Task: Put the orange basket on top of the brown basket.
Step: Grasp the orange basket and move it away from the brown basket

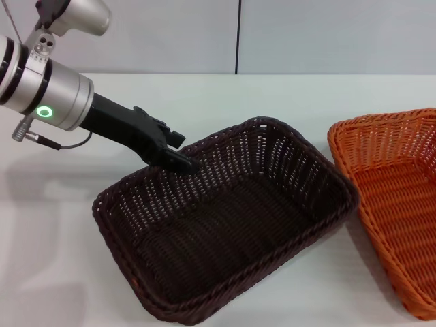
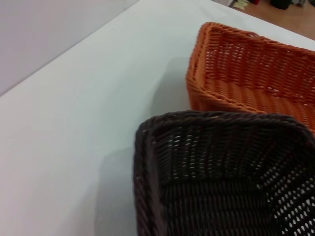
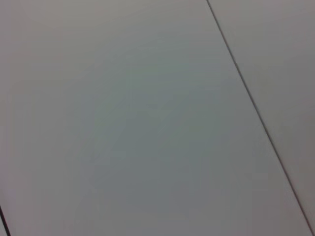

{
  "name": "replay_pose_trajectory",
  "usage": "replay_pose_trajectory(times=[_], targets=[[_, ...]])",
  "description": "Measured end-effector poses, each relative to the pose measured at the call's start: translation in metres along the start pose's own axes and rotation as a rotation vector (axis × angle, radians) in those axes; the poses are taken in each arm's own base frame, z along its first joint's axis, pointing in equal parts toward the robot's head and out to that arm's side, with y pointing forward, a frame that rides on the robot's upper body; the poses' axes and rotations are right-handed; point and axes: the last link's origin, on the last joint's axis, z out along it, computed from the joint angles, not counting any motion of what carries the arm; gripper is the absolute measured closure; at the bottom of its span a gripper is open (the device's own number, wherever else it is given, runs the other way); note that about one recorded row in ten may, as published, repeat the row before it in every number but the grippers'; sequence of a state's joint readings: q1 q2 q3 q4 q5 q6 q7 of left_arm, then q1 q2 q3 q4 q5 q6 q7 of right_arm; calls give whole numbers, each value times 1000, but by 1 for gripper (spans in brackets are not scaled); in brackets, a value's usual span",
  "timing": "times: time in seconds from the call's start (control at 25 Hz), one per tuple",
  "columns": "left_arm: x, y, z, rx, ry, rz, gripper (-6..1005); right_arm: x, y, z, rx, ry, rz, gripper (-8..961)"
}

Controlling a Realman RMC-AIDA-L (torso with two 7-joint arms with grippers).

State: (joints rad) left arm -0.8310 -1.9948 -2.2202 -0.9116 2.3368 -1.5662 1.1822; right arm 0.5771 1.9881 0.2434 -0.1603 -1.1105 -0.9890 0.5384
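The orange basket [image 1: 398, 204] sits on the table [image 1: 61, 259] to my right, just beside the brown basket [image 1: 225, 225], not stacked on it. My left gripper [image 1: 178, 158] reaches to the brown basket's far rim; its fingers are spread, not pressed together.

Two rectangular woven wicker-style baskets stand on the white table [image 1: 286, 95]. One is very dark brown, almost black [image 1: 225, 218], near the centre. One is bright orange [image 1: 398, 197], at about 3 o'clock from the dark one. One robot arm, silver and black, is in view, at about 10 o'clock.
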Motion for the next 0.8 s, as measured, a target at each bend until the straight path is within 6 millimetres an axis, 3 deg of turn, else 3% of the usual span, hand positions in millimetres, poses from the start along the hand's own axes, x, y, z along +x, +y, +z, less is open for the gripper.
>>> replay_pose_trajectory(times=[0.32, 0.48, 0.52, 0.56, 0.6, 0.64, 0.72, 0.8], targets=[[4, 0, 0, 4, 62, 3, 167, -7, 12, 10, -72, -4, -12, 328], [9, -3, -4, 31, 142, -3, 169, -18, 44, 24, -339, 74, -37, 328], [14, -6, -16, 84, 321, 4, 169, -25, 62, 29, -485, 146, -47, 328], [15, -8, -25, 121, 451, 10, 170, -25, 62, 29, -485, 146, -47, 328], [15, -8, -25, 121, 451, 10, 170, -29, 73, 32, -564, 192, -70, 328], [14, -11, -36, 160, 634, -6, 171, -32, 84, 33, -643, 250, -95, 328], [7, -15, -47, 199, 818, -35, 172, -40, 108, 33, -832, 440, -200, 328], [2, -16, -52, 219, 903, -40, 172, -42, 114, 32, -879, 492, -242, 328]])
